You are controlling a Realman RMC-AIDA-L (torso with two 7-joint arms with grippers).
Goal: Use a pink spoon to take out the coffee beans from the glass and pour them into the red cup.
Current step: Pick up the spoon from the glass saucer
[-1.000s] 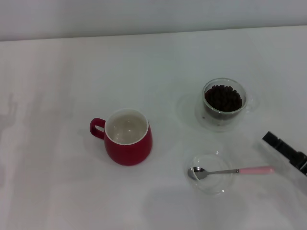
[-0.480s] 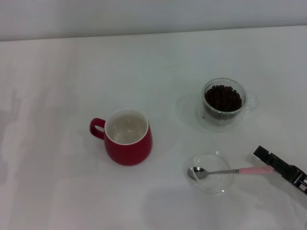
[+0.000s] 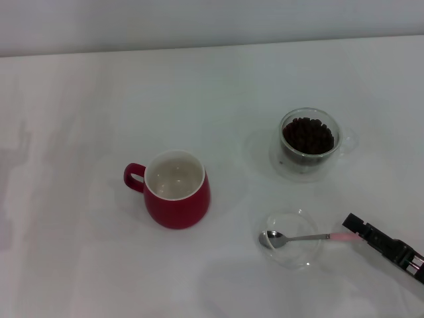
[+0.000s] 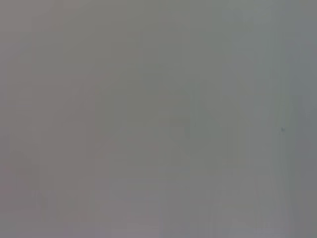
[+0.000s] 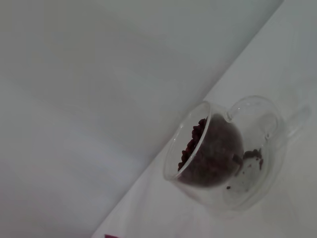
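Right end effector (image 3: pixel 353 222) over pink spoon (image 3: pixel 306 236)

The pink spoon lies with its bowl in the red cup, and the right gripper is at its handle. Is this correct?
Not quite. In the head view the pink spoon lies with its bowl in the shallow glass dish, not in the red cup. The right gripper is indeed at its handle.

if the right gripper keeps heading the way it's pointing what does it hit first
Probably the glass cup of coffee beans: the right gripper points across the pink spoon's handle toward the cup. Its height above the handle is unclear.
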